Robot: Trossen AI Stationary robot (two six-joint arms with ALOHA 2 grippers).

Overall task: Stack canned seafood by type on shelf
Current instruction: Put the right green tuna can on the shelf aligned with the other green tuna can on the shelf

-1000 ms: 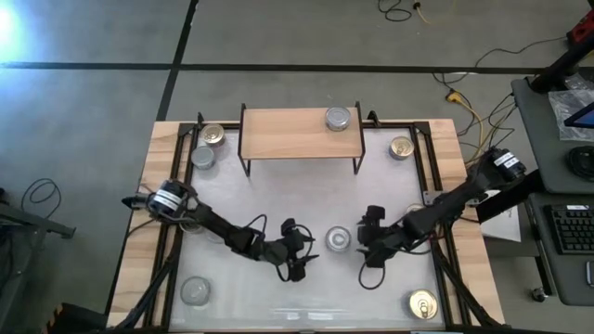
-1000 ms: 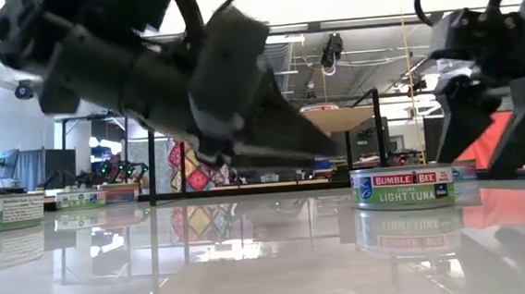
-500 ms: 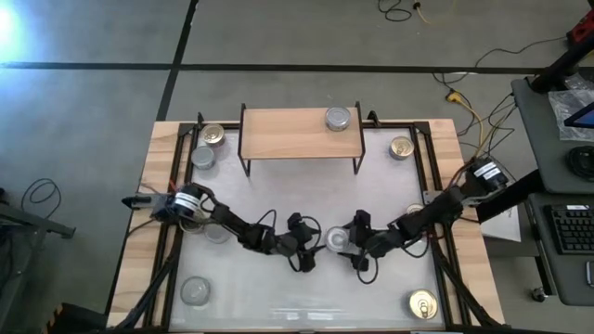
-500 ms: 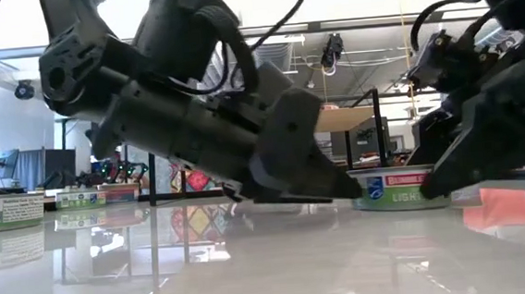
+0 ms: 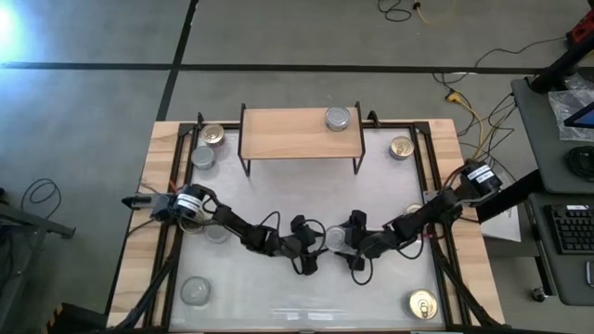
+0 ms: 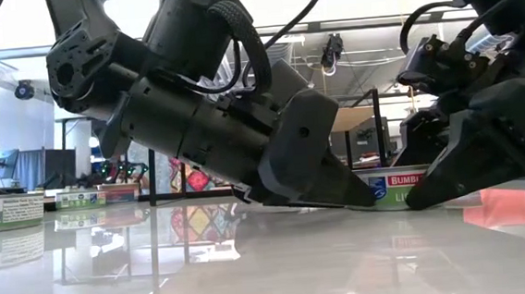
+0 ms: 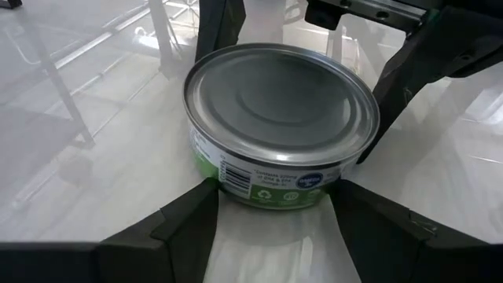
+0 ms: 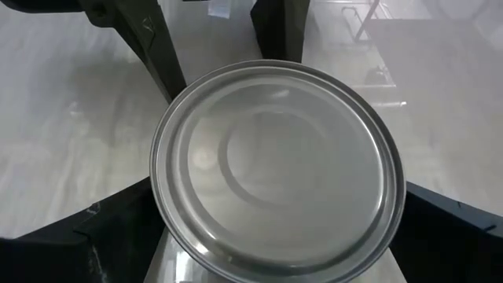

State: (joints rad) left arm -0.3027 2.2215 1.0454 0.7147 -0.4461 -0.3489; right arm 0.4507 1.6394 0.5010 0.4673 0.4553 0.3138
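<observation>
Both grippers have closed in on the mid-table tin [image 5: 336, 238] over the last second. Left gripper [image 7: 271, 206] and right gripper [image 8: 275, 236] stand spread, fingers flanking it from opposite sides, neither pinching yet. Likely a pickup toward the shelf [image 5: 297, 134], where one silver tin [image 5: 338, 118] already sits.

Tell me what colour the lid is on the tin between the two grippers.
Plain silver-grey lid, clearest in the right wrist view.

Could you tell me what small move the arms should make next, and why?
Probably one gripper should back off. The right gripper's open fingers straddle and the left gripper's part-open fingertips just meet the same silver-lidded tin at mid-table, so they would clash if both closed. The shelf already holds one silver tin to stack it on.
</observation>
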